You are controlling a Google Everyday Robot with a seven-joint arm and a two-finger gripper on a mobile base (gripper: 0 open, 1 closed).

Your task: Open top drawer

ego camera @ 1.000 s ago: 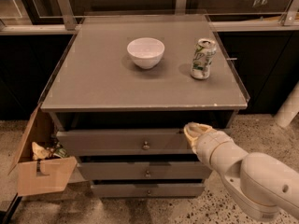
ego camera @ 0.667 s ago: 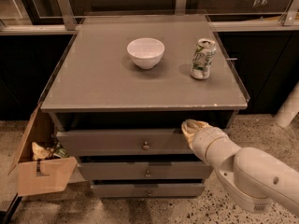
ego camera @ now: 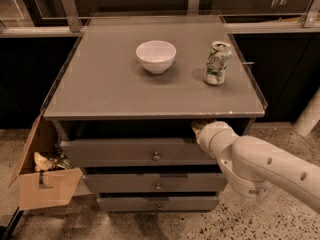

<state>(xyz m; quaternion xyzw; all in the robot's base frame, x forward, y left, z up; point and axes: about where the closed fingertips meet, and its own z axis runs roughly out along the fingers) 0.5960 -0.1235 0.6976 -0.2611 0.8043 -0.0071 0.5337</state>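
Top drawer [ego camera: 115, 152] of three has gripper [ego camera: 200, 128] at rim.

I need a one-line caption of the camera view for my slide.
Gripper at the top drawer's upper right edge, under a tabletop holding a white bowl and a can.

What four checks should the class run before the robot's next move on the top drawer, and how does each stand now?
1. Hand at the top drawer's upper right edge, under the tabletop: ok.
2. Hand's hold on the drawer: cannot tell.
3. Drawer fully out: not ok; its inside does not show.
4. Bowl and can upright, back from the tabletop's front edge: ok.
5. Knob unobstructed: ok.
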